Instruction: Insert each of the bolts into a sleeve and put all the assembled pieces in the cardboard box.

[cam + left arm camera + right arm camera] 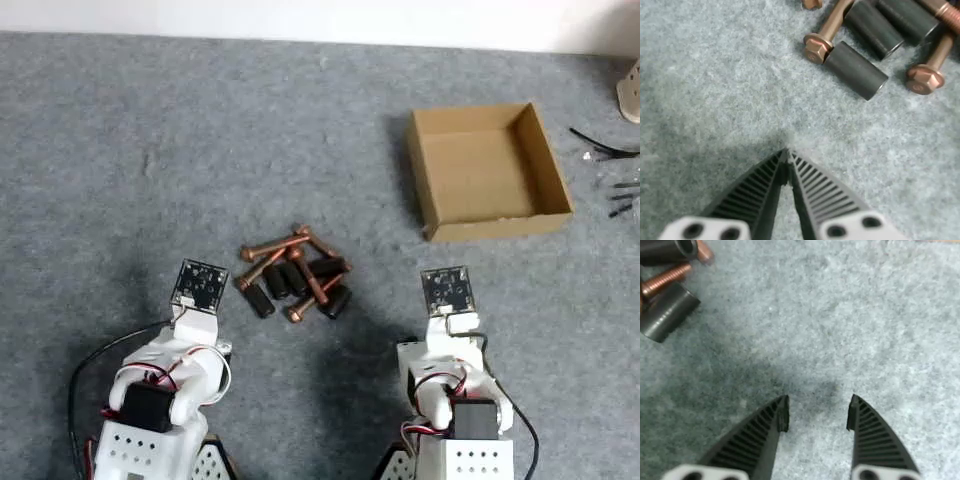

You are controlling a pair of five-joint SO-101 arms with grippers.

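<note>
I see a grey, felt-like surface [120, 150] running back to a pale strip of wall [300, 15] along its far edge, evenly lit, with thin black cables [603, 150] and a whitish object [630, 92] at its right edge.

Wide run of bare grey carpet [130, 150] across the upper left and left middle of the high view. Dead centre, the blocker: tangled heap of copper-coloured hex-head bolts [272, 248] and short black cylindrical sleeves [283, 280], touching and overlapping, between the two arms. Open lane of carpet from that heap to the brown open-topped cardboard box [495, 225] at upper right, walls standing on all four sides. Thin black cables [602, 149] and small dark bits strewn near the box at the right edge. Bare carpet just ahead of the left gripper [786, 156], fingers pressed together, and of the right gripper [817, 412], fingers spread apart.
</note>
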